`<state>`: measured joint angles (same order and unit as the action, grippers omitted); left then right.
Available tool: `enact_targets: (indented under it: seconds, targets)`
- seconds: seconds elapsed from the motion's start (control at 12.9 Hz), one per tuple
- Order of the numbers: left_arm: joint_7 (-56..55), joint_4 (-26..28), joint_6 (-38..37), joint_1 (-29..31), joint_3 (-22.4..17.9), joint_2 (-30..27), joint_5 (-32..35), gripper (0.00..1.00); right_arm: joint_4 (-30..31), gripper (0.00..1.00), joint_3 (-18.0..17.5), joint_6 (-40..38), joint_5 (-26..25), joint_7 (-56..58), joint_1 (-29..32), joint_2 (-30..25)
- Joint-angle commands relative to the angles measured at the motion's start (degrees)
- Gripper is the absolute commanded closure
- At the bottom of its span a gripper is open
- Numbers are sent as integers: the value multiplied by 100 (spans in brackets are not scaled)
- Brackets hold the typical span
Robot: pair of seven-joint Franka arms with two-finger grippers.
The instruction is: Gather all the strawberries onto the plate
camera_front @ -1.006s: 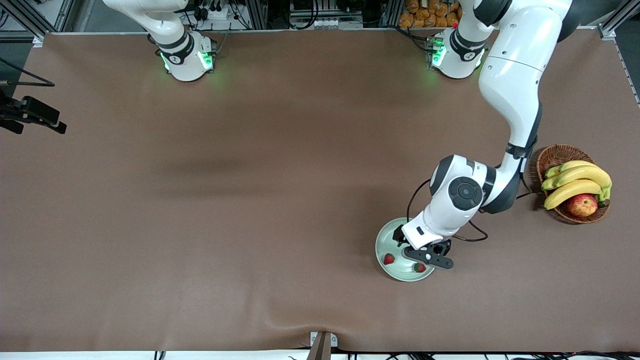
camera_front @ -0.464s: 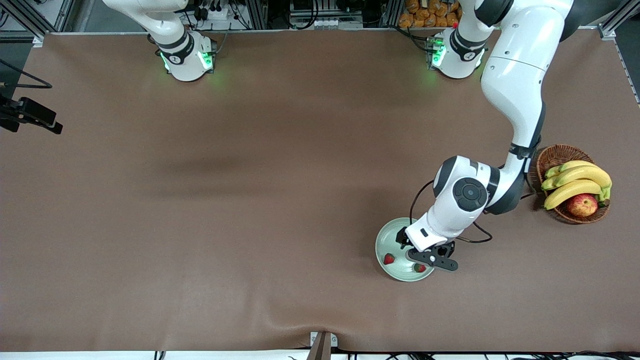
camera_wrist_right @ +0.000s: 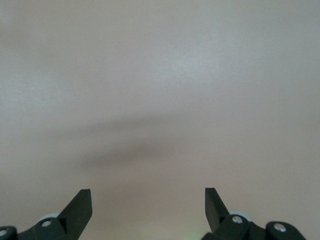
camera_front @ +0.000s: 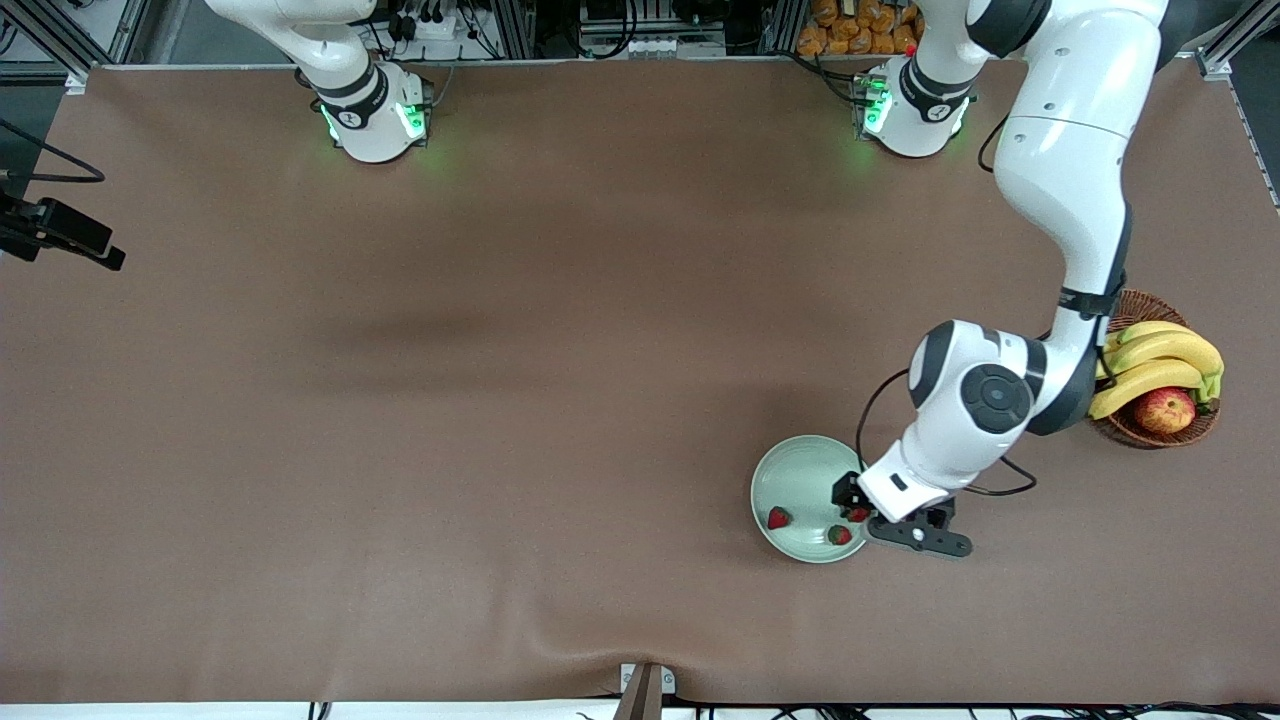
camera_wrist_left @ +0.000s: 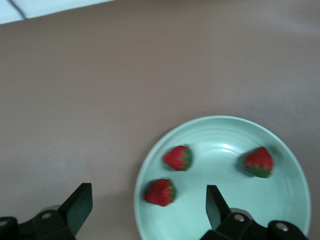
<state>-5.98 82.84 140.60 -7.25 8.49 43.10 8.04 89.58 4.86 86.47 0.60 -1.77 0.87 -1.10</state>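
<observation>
- The right arm's base (camera_front: 372, 118) stands at the robots' edge of the table (camera_front: 500, 400), and this arm waits.
- The right gripper (camera_wrist_right: 146, 200) hangs over bare brown tabletop toward the right arm's end of the table. Its two dark fingers (camera_wrist_right: 80, 202) are spread wide with nothing between them, and its wrist view shows only the table surface.
- The plate (camera_front: 790, 455), round and pale mint green, sits toward the left arm's end of the table, close to the edge nearest the front camera.
- All three strawberries lie inside the plate, each apart from the others.
- One strawberry (camera_front: 778, 517) lies on the part of the plate toward the right arm's end.
- A second strawberry (camera_front: 838, 535) lies by the rim nearest the front camera.
- The third strawberry (camera_front: 858, 514) lies just beside it, close to the rim toward the left arm's end, partly under the gripper in the front view.
- The left gripper (camera_wrist_left: 148, 195) hovers over the plate's rim on the left arm's side. Its fingers are spread wide and hold nothing; in the left wrist view one finger is over the plate and the other over the table.
- The wicker basket (camera_front: 1150, 435) stands well apart from the plate, at the left arm's end of the table. It holds bananas (camera_front: 1160, 360) and a red-yellow apple (camera_front: 1165, 410).
</observation>
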Motion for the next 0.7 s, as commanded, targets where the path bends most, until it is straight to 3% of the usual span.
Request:
enact_targets:
  seconds: [0.0,0.62]
  targets:
    - [-26,197,-129,425,371,-213,189,0,-107,0,-11,-87,-95,-69,-26,-13]
    - [-393,294,-3097,514,443,-2286,-21,0,-134,0,-12,-95,-130,-60,-78,-4]
